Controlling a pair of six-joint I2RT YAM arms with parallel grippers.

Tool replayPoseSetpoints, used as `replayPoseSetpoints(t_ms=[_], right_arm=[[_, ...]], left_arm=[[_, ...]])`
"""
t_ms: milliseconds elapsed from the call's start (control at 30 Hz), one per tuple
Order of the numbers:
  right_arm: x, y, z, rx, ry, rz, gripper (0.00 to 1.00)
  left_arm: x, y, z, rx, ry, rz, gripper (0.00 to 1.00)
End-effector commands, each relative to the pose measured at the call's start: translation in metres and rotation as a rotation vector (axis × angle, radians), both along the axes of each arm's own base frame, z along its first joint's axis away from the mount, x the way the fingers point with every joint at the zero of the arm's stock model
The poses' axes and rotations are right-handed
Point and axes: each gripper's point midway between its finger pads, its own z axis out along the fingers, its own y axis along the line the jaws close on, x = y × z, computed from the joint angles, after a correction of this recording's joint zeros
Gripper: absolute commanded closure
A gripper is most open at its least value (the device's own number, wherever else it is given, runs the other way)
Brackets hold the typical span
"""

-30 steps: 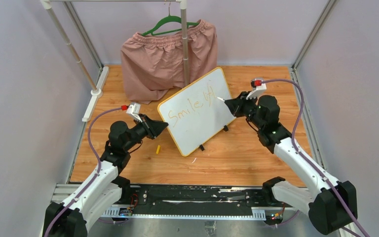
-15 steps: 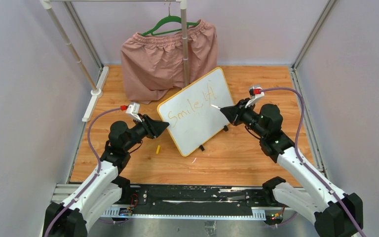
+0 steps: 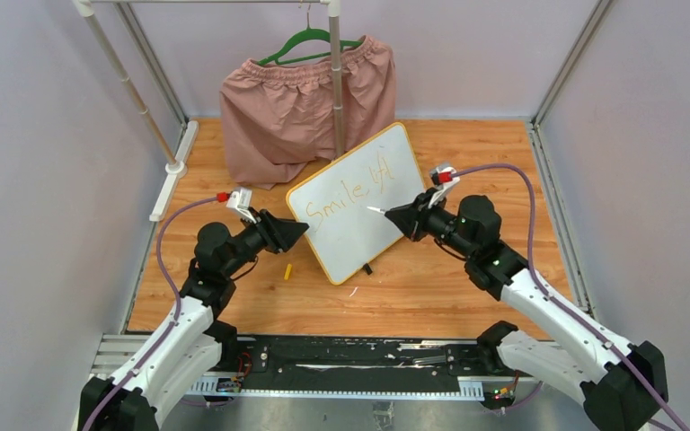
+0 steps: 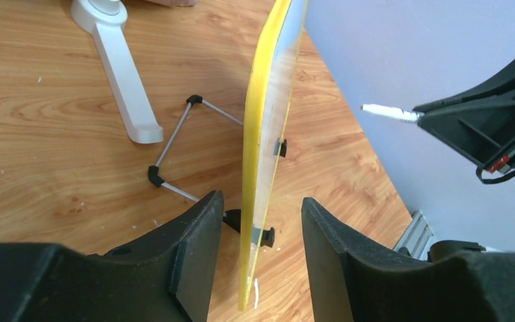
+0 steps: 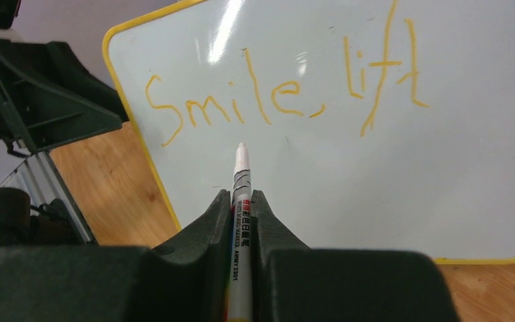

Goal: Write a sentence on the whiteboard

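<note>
The whiteboard stands tilted on the wooden table, yellow-framed. The sentence on it reads "Smile lift" in orange on one line, also in the right wrist view. My right gripper is shut on a white marker. The marker's tip points at the board's middle, just below "Smile"; contact is unclear. My left gripper is open, its jaws astride the board's left edge with a gap on each side. The marker tip also shows in the left wrist view.
Pink shorts hang on a green hanger from a white rack pole behind the board. The rack's white foot lies at the left. A small yellow cap lies on the table by the left gripper. The board's wire stand is behind it.
My right gripper has moved left and lower across the board with the marker, from beside "lift" to below "Smile". The left gripper has stayed at the board's edge.
</note>
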Motion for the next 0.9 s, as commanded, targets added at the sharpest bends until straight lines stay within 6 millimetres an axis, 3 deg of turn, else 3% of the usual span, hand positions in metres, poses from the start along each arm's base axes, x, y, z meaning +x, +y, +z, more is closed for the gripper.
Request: replayPoseSetpoints(t_ms=[0, 333, 867], right_arm=[[-0.011, 0.02, 0.004, -0.061, -0.062, 0.052, 1.0], [-0.016, 0.047, -0.02, -0.107, -0.077, 0.069, 1.0], [-0.003, 0.018, -0.021, -0.134, -0.1, -0.092, 1.0]], left_arm=[[-0.004, 0.0, -0.002, 0.002, -0.003, -0.011, 0.48], [-0.005, 0.0, -0.008, 0.002, 0.01, -0.01, 0.46], [-0.003, 0.002, 0.002, 0.001, -0.009, 0.006, 0.44]])
